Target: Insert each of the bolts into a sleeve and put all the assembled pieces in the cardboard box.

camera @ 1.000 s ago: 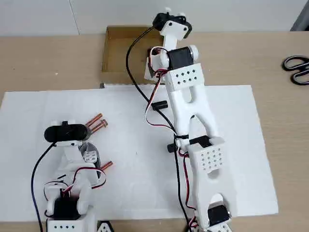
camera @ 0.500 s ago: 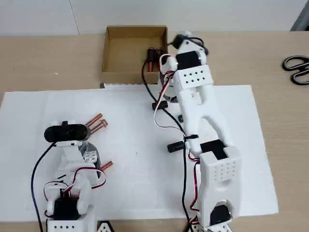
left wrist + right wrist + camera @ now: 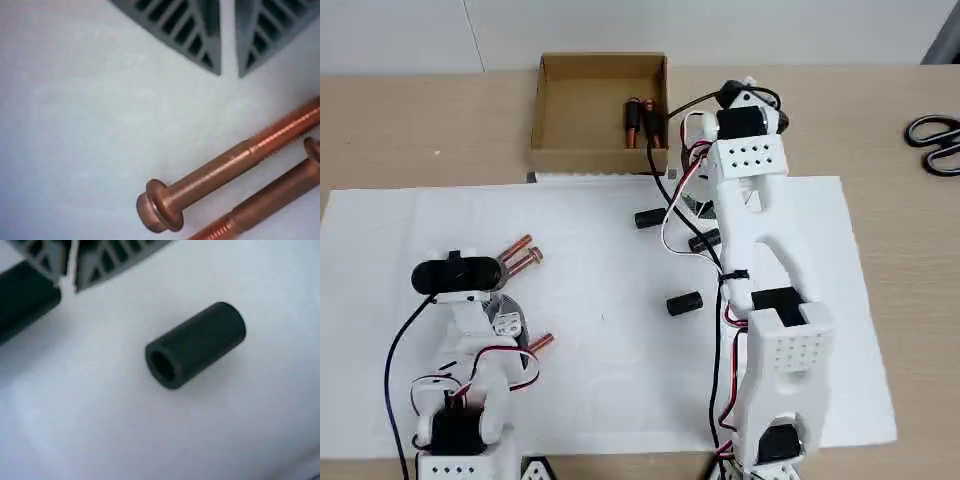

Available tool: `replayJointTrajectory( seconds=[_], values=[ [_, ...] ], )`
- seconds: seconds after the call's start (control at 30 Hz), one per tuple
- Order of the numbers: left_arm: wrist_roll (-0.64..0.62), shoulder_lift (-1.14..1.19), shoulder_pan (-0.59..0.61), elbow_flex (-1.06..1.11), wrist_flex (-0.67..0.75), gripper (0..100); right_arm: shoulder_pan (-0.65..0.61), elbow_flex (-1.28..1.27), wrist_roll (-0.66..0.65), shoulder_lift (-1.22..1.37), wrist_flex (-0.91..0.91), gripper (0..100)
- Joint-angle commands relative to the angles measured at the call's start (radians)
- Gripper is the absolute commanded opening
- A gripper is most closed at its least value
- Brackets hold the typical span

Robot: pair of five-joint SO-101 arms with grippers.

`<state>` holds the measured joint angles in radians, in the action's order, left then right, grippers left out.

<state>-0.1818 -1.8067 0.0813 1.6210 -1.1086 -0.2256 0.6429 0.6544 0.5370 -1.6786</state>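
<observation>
Light wooden table [image 3: 420,120] covered by a white paper sheet [image 3: 600,380], black-handled scissors [image 3: 932,142] near one edge, pale wall [image 3: 400,30] behind.

This was a small robotics lab or maker's bench. A pale wooden table [image 3: 420,130] stood against a plain white wall [image 3: 420,30], with a white sheet [image 3: 600,380] spread over its near half as a work mat. On it sat the left arm [image 3: 470,330] and the right arm [image 3: 760,230] — white plastic shells, black servo motors, red, white and black wires left in the open. Copper bolts [image 3: 520,252] and black sleeves [image 3: 685,302] lay on the sheet, a cardboard box [image 3: 537,110] stood near the table's far edge, and scissors [image 3: 935,140] lay at its right edge.
</observation>
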Motion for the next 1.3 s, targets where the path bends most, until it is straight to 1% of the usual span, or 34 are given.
replayJointTrajectory(
  seconds=[0.0,0.23,0.37,0.43,0.67,1.27],
  values=[
    [-0.005,-0.008,-0.002,-0.007,0.0,1,0.005,0.005,0.005,-0.007,-0.007,0.5],
    [-0.005,-0.008,-0.002,-0.007,0.0,1,0.002,-0.084,0.003,-0.013,-0.007,1.7],
    [-0.005,-0.008,-0.002,-0.007,0.0,1,0.001,-0.129,0.003,-0.016,-0.01,11.3],
    [-0.005,-0.008,-0.002,-0.007,0.0,1,-0.016,-0.129,0.003,-0.024,-0.01,13.8],
    [-0.005,-0.008,-0.002,-0.007,0.0,1,-0.088,-0.132,0.009,-0.067,-0.004,11.7],
    [-0.005,-0.008,-0.002,-0.007,-0.005,1,-0.039,-0.132,0.003,-0.001,0.007,11.9]
  ],
)
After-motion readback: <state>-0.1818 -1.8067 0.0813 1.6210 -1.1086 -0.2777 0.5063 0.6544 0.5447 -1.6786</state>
